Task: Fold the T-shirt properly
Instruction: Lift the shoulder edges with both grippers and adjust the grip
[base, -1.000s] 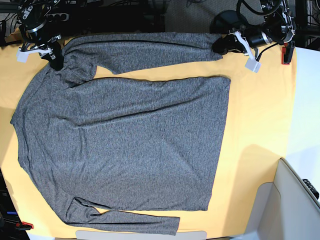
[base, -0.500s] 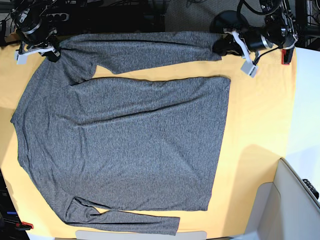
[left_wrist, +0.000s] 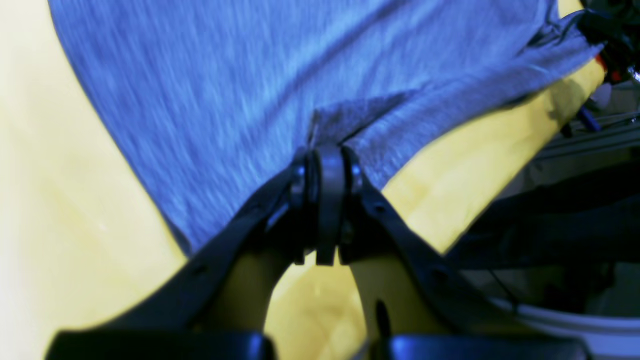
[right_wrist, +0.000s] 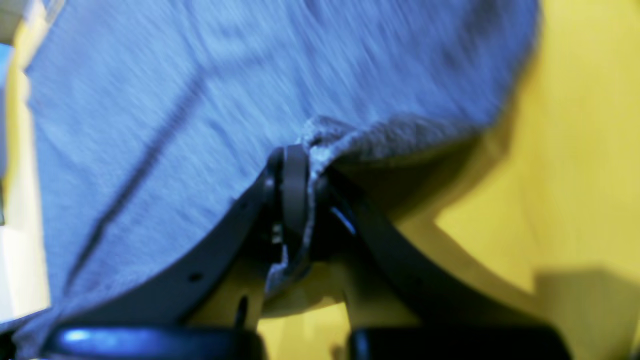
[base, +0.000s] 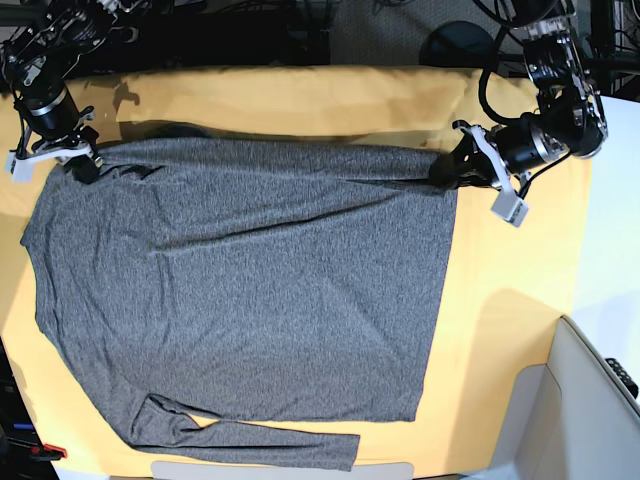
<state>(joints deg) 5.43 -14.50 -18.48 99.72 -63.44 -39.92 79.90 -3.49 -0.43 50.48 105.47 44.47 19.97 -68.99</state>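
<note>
The dark heather-grey T-shirt (base: 240, 290) lies flat on the yellow-orange table cloth (base: 510, 300), its hem toward the right in the base view. Its far sleeve is held stretched along the body's far edge. My left gripper (base: 443, 170) is shut on the cuff end of that sleeve, and the left wrist view shows fabric pinched between its tips (left_wrist: 327, 150). At the far left, my right gripper (base: 85, 165) is shut on the shoulder end, with cloth bunched in its jaws (right_wrist: 300, 155). The near sleeve (base: 250, 440) lies folded along the front edge.
A white panel (base: 590, 410) stands at the right front, with a black object (base: 622, 375) on it. A red clamp (base: 52, 450) grips the cloth's front left corner. Dark arm bases and cables crowd the far edge (base: 455, 40).
Both grippers have moved toward the front, carrying the far sleeve from the table's far edge down onto the far edge of the shirt's body. A strip of bare yellow cloth now shows behind it.
</note>
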